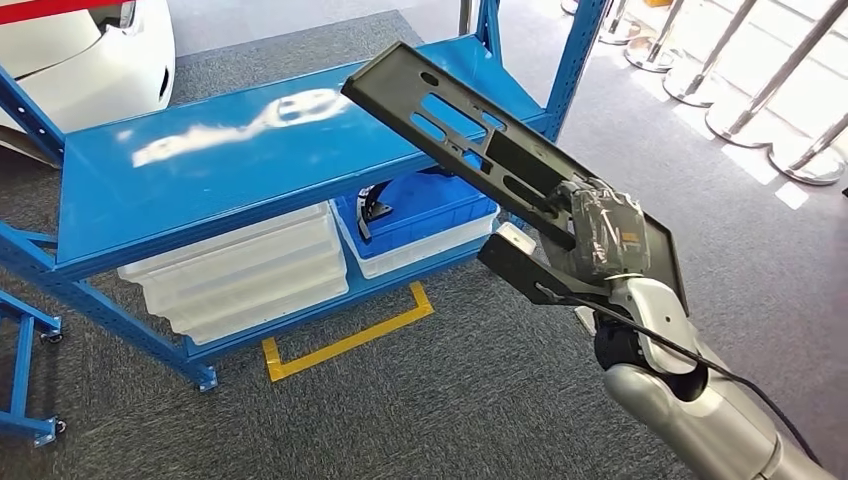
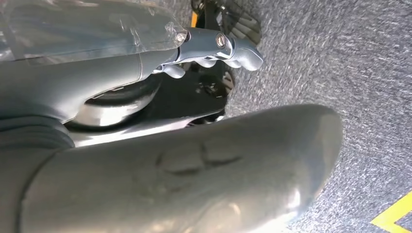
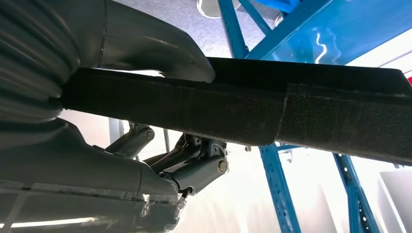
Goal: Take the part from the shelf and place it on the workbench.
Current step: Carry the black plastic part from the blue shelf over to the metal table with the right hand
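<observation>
The part (image 1: pixel 450 120) is a long flat black plate with slots and holes. My right hand (image 1: pixel 605 235) grips it near its lower end and holds it tilted in the air, its far end over the right side of the blue shelf's top board (image 1: pixel 200 180). In the right wrist view the thumb (image 3: pixel 160 48) presses on one face of the part (image 3: pixel 301 111) while the darker fingers (image 3: pixel 194 170) sit under the other. My left hand (image 2: pixel 194 97) hangs over the grey carpet with its fingers (image 2: pixel 218 46) and thumb (image 2: pixel 218 165) apart and nothing between them.
On the shelf's lower level stand white bins (image 1: pixel 240 270) and a blue bin (image 1: pixel 430 205). Yellow tape (image 1: pixel 345 340) marks the carpet in front. Stanchion bases (image 1: pixel 740 120) stand at the far right, a blue frame on castors (image 1: pixel 25 370) at the left, and a white body (image 1: pixel 90 50) behind.
</observation>
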